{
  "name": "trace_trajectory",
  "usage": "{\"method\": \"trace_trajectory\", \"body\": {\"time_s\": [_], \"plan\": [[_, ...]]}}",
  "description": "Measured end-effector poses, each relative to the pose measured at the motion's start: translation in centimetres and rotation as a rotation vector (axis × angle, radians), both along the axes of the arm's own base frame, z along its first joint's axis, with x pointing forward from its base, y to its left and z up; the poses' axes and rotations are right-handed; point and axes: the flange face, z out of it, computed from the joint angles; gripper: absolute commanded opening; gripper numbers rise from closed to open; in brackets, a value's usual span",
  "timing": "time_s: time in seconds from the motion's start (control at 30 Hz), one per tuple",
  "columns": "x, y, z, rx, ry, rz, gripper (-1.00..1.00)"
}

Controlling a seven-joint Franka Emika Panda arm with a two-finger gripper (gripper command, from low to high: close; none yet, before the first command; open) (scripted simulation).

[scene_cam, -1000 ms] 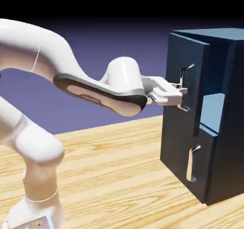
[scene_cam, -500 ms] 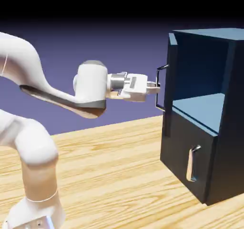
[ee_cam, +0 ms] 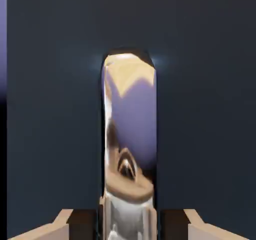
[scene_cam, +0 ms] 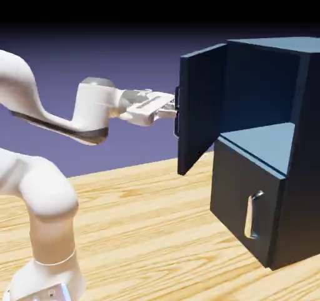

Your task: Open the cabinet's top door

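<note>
Jaws pinching the top door's (scene_cam: 201, 109) silver handle (ee_cam: 130, 139), which stands swung well clear of the cabinet (scene_cam: 275, 156); little remains.

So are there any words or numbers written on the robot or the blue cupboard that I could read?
None to read. The cabinet, its top door and both silver handles are plain. The white arm shows no clear lettering; tiny marks at its base are too small and blurred to make out.
</note>
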Motion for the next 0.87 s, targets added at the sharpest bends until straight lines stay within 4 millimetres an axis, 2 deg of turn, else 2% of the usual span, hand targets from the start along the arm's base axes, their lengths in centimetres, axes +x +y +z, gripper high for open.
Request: {"method": "trace_trajectory", "body": {"time_s": [0.27,0.53,0.87], "plan": [[-0.5,6.8,0.0,0.000,0.000,-0.221,-1.00],[0.5,13.0,0.0,0.000,0.000,-0.428,-1.00],[2.1,18.1,0.0,0.001,0.000,-0.594,-1.00]]}}
